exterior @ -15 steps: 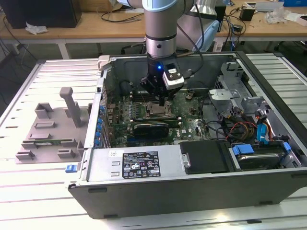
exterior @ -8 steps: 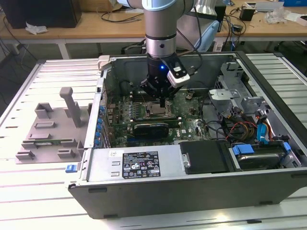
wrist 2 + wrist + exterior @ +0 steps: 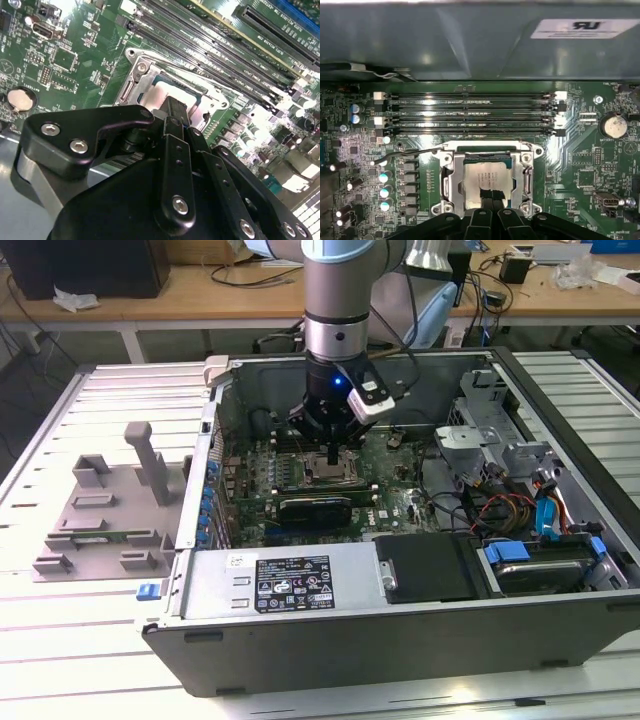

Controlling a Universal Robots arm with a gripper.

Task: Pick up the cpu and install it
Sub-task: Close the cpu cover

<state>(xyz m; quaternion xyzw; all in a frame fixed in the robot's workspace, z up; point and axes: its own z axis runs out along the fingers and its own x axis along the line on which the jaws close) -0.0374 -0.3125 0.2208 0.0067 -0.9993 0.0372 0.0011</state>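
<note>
1. At the fingertips, in the first wrist view, the gripper (image 3: 492, 197) was found with its jaws drawn together, nothing being seen between them.
2. Directly beneath those tips the cpu (image 3: 487, 177) was observed lying flat, silver top upward, within the socket frame (image 3: 451, 175). The tips were placed over the chip's edge farthest from the memory slots (image 3: 470, 112); whether contact was made could not be established.
3. No long axis was noted: the chip is nearly square, and its edges were judged parallel to the frame on all sides.
4. In the second wrist view the gripper (image 3: 175, 107) was seen standing over the cpu (image 3: 172, 90), which confirmed the vertical relation: chip below, jaws above, little offset.
5. Beside the frame a wire retaining lever (image 3: 405, 154) was recorded, standing off from the socket; it was judged unlatched.
6. Farther out, in the exterior view, the gripper (image 3: 332, 455) was seen lowered inside the open computer case (image 3: 400, 640), just behind a long black expansion card (image 3: 315, 508).
7. Seating was judged apparently done; clamping was not evidenced.
</note>
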